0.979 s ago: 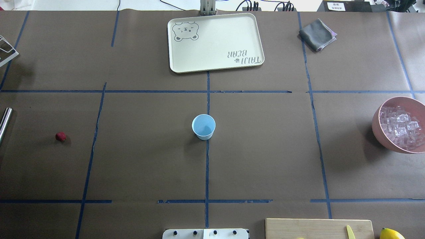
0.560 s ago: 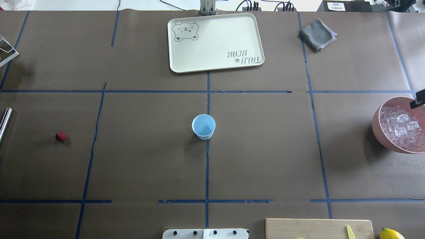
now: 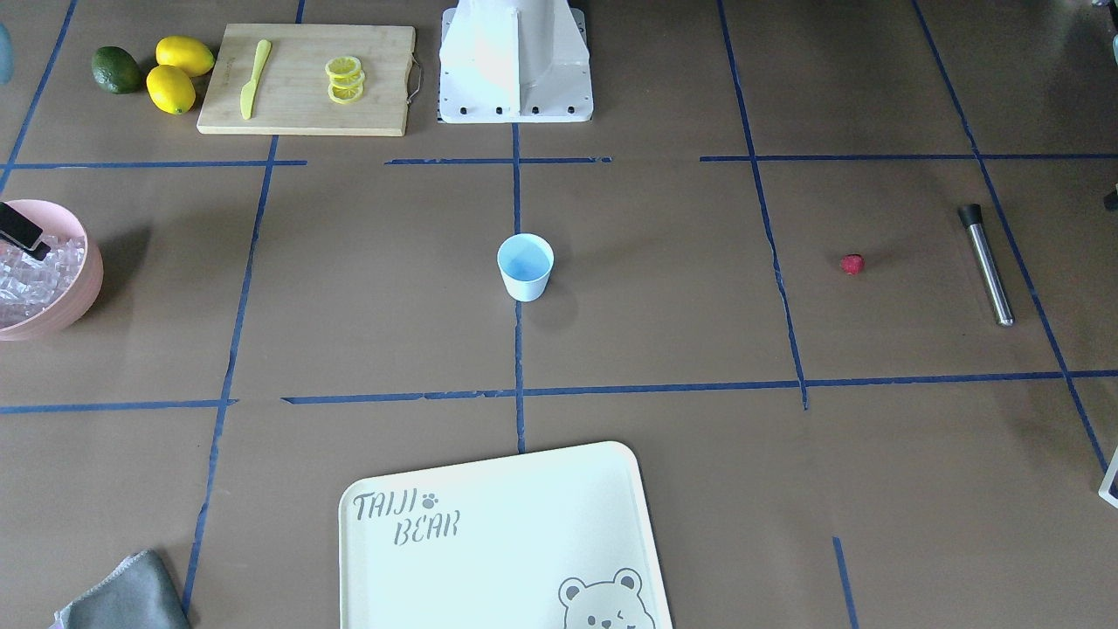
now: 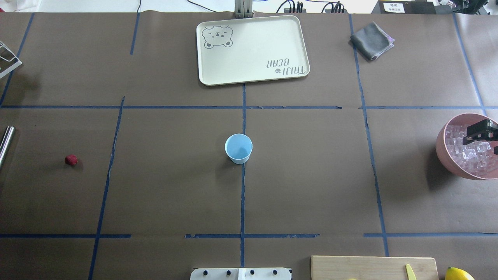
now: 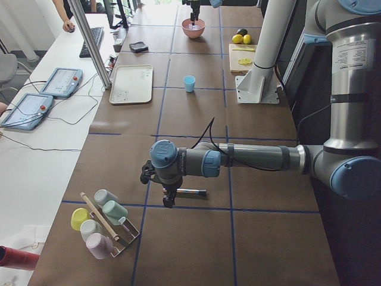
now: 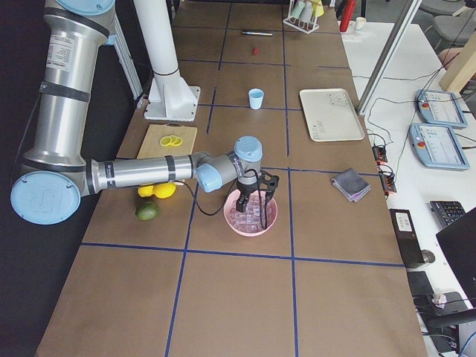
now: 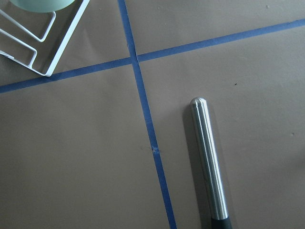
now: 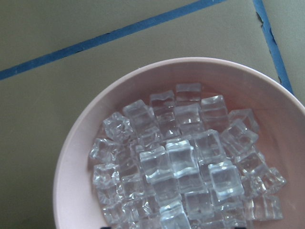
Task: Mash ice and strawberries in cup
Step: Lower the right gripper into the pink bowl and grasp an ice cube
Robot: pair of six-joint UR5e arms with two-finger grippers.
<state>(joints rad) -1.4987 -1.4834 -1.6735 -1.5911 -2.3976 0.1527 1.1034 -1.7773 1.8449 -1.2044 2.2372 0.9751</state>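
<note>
The pale blue cup [image 4: 238,148] stands upright and empty at the table's middle; it also shows in the front view [image 3: 526,266]. The small red strawberry [image 4: 71,160] lies far left on the table. Clear ice cubes [image 8: 181,162] fill the pink bowl [image 4: 441,149] at the right edge. My right gripper [image 4: 486,140] hangs over the ice with its fingers apart and nothing in them. My left gripper [image 5: 168,199] shows only in the exterior left view, over a steel muddler [image 7: 207,162]. I cannot tell whether it is open or shut.
A cream bear tray [image 4: 253,48] and a grey cloth [image 4: 371,40] lie at the far side. A cutting board [image 3: 306,79] with lemon slices and a knife, and lemons [image 3: 179,74], lie near the base. A wire cup rack [image 5: 104,220] stands beyond the muddler.
My right gripper has come in from the right edge of the overhead view and now hangs over the ice bowl. The cup and the strawberry have not moved.
</note>
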